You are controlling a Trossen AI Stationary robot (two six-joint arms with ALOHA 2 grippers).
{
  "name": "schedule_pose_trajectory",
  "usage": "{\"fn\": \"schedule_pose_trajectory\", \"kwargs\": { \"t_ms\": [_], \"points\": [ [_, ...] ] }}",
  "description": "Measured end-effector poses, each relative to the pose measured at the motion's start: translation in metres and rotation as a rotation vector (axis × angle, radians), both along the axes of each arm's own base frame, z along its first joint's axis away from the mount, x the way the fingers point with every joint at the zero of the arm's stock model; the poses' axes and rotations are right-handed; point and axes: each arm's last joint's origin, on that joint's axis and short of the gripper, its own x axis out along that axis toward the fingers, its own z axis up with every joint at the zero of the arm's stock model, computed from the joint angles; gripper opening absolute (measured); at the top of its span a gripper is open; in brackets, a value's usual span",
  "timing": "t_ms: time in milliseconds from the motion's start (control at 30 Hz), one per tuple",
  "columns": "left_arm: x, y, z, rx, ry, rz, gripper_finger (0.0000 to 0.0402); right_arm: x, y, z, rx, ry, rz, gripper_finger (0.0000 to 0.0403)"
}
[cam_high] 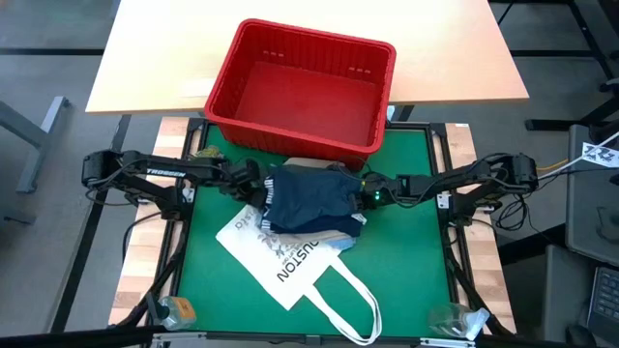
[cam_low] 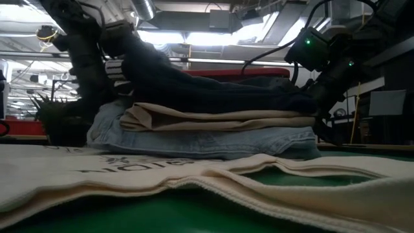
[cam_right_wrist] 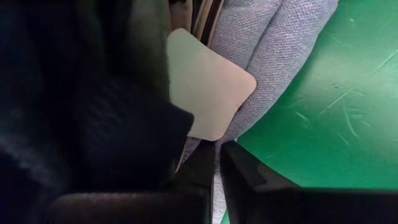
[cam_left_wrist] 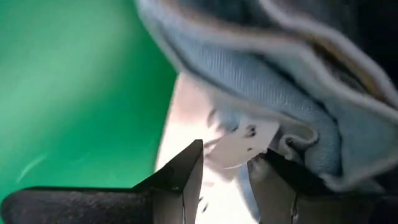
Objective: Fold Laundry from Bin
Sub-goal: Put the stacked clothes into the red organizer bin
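A folded stack lies in the middle of the green mat (cam_high: 416, 251). It has dark navy cloth (cam_low: 213, 87) on top, beige cloth (cam_low: 213, 118) under it and light blue denim (cam_low: 213, 142) at the bottom. The stack rests on the white HOUSTON tote bag (cam_high: 285, 261). The red bin (cam_high: 305, 87) stands behind the stack. My left gripper (cam_high: 253, 190) is at the stack's left end with its fingers a little apart; a white tag (cam_left_wrist: 242, 140) shows beyond them. My right gripper (cam_high: 363, 196) is shut at the stack's right end. I cannot make out the olive shirt. My left gripper stands low at the left end of the stack, pointing steeply down, coming from the table's left; whether its fingers (cam_left_wrist: 186, 180) touch the cloth, I cannot tell. My right gripper slants down against the stack's right end, coming from the table's right. The dark navy cloth (cam_right_wrist: 137, 137) lies over one finger. Whether any layer is between the fingers, I cannot tell.
The tote's handles (cam_high: 353, 309) trail toward the near edge of the mat. A wooden table (cam_high: 155, 58) lies under the far part of the bin. Clear plastic items sit at the near left corner (cam_high: 174, 309) and the near right corner (cam_high: 455, 317). Bare mat shows on both sides.
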Motion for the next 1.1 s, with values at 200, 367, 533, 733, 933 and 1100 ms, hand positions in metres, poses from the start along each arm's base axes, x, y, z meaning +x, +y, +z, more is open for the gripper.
{"fn": "schedule_pose_trajectory", "kwargs": {
  "t_ms": [200,367,533,733,933,1100],
  "points": [
    [0.009,0.003,0.004,0.06,-0.093,0.018,0.0119,0.0,0.0,0.0,0.0,0.004,0.0,0.0017],
    [0.01,0.001,0.004,0.052,-0.099,0.037,0.0119,0.0,0.0,0.0,0.001,0.005,0.0,0.0017],
    [0.012,-0.007,0.004,0.046,-0.101,0.022,0.0119,0.0,0.0,0.0,0.0,0.005,-0.001,0.0017],
    [0.014,-0.015,0.004,0.057,-0.098,0.011,0.0119,0.0,0.0,0.0,-0.003,0.005,-0.003,0.0017],
    [0.014,-0.02,0.003,0.055,-0.099,0.026,0.0119,0.0,0.0,0.0,-0.003,0.005,-0.003,0.0017],
    [0.007,-0.023,-0.009,0.025,-0.087,0.096,0.0119,0.0,0.0,0.0,-0.003,0.004,-0.003,0.0017]
  ]
}}
